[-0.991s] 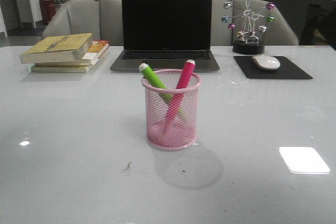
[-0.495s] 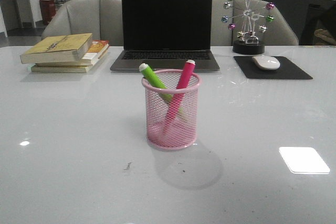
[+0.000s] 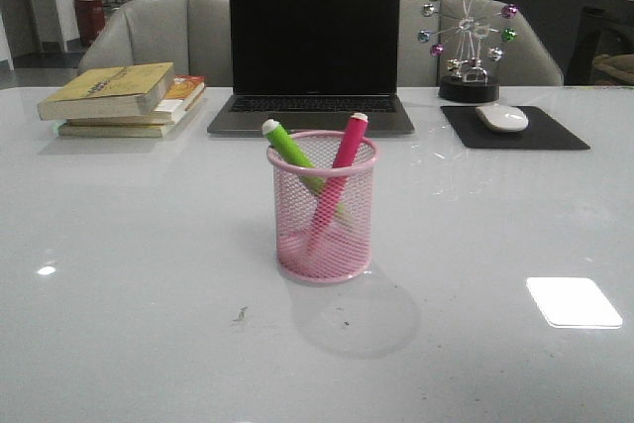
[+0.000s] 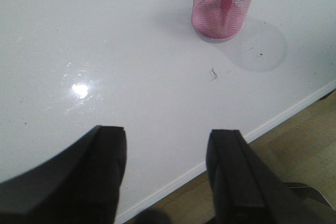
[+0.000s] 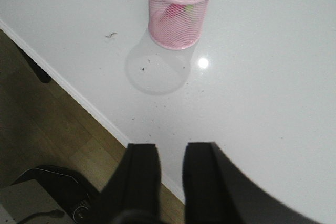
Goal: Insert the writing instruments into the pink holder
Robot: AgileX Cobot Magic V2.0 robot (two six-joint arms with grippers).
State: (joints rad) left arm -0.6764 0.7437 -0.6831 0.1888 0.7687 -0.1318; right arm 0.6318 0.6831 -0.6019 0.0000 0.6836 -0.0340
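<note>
Upright at mid-counter, the pink holder contains the green marker and pink marker, crossed and leaning on its rim. Left hand: fingers wide apart, empty. Right hand: fingers slightly apart, empty.

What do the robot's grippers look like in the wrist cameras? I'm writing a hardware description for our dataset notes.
Both are plain matte black. The left gripper has two broad, flat-faced fingers with squared tips. The right gripper has two similar black blocky fingers with squared tips. No markings, labels or cables show on either, and the arms themselves are outside every view.
</note>
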